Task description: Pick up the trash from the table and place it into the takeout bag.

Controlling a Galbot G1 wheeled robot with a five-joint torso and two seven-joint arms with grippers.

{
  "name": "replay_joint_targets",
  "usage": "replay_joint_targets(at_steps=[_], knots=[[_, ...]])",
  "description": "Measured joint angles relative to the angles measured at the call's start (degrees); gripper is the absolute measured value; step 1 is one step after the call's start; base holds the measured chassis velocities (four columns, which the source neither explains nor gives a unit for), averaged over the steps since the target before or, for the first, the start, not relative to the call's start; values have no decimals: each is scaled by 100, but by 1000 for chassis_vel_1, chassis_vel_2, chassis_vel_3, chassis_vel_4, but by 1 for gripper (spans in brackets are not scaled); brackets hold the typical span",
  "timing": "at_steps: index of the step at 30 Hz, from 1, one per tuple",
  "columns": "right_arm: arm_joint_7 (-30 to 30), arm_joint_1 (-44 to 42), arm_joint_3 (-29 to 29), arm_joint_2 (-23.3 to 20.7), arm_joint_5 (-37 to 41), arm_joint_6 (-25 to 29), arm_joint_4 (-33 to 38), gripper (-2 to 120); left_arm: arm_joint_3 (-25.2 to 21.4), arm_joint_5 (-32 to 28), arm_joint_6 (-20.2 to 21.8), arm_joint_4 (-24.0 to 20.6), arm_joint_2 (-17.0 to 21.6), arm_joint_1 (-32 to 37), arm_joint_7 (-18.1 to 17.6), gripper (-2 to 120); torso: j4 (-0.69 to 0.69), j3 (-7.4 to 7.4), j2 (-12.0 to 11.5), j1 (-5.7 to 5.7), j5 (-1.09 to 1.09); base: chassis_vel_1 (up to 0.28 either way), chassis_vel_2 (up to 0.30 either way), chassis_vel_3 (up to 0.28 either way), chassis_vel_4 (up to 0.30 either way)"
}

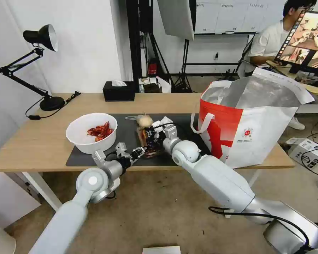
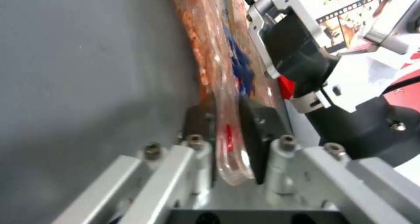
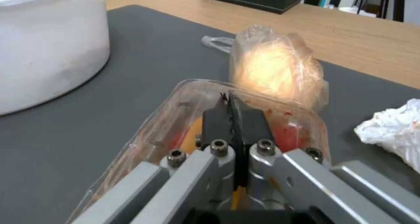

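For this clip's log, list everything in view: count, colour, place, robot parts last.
Round bowl of crayfish shells: 1, white, mat's left part.
Clear plastic tray of food scraps: 1, transparent, mat centre, being gripped from two sides.
Beige lump in clear plastic: 1, behind tray.
Crumpled tissue: 1, white, beside lump.
Takeout bag: 1, white and red, table's right end.
Tissue box: 1, black, table's rear.
Desk lamp: 1, black, rear left.
Mat: 1, dark grey, on light-wood table.
Left gripper: closing on tray's rim.
Right gripper: shut on tray's rim.
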Motion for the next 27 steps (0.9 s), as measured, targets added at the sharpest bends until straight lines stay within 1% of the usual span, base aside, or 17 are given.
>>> replay_joint_targets(at_steps=[1, 2, 3, 4, 15, 18, 19, 20, 21, 24, 25, 27], knots=[[1, -5, 0, 0, 1, 0, 5, 0, 8, 7, -2, 1, -7, 6, -1, 8, 0, 0, 0, 0, 0, 0, 0, 0, 0], [1, -5, 0, 0, 1, 0, 5, 0, 8, 7, -2, 1, -7, 6, -1, 8, 0, 0, 0, 0, 0, 0, 0, 0, 0], [3, -6, 0, 0, 1, 0, 9, 0, 14, 13, -4, 4, -9, 8, -2, 2, 0, 0, 0, 0, 0, 0, 0, 0, 0], [3, -7, 3, 0, 1, 0, 12, 0, 16, 16, -5, 7, -11, 8, -2, 0, 0, 0, 0, 0, 0, 0, 0, 0, 0], [12, -93, 161, -22, 25, 8, 176, 0, -4, 26, -36, -2, 0, 25, 5, 0, 0, 0, -1, 0, 0, 0, 0, 0, 0], [41, -145, 257, -61, 29, 80, 296, 0, -17, 27, -59, -41, 17, 33, 9, 0, 0, 0, -1, 0, 0, 0, 0, 0, 0], [81, -203, 375, -112, 51, 203, 444, 0, -29, 28, -88, -85, 34, 43, 12, 0, 0, 0, -1, 0, 1, 0, 0, 0, 0], [103, -259, 481, -170, 107, 284, 601, 3, -44, 28, -106, -123, 45, 53, 14, 0, 0, 0, -1, 0, 0, 0, 0, 0, 0], [103, -259, 481, -170, 107, 284, 601, 3, -44, 28, -106, -123, 45, 53, 14, 0, 0, 0, -1, 0, 0, 0, 0, 0, 0], [181, -470, 788, -418, 287, 543, 1130, 18, -89, 35, -135, -227, 69, 93, 17, 0, 1, -1, -1, 0, 0, 0, 0, 0, 0], [181, -470, 788, -418, 287, 543, 1130, 18, -89, 35, -135, -227, 69, 93, 17, 0, 1, -1, -1, 0, 0, 0, 0, 0, 0], [190, -640, 977, -645, 295, 669, 1418, 28, -110, 68, -155, -293, 85, 111, 19, 0, 0, -1, -1, 0, 1, 0, 0, 0, 0]])
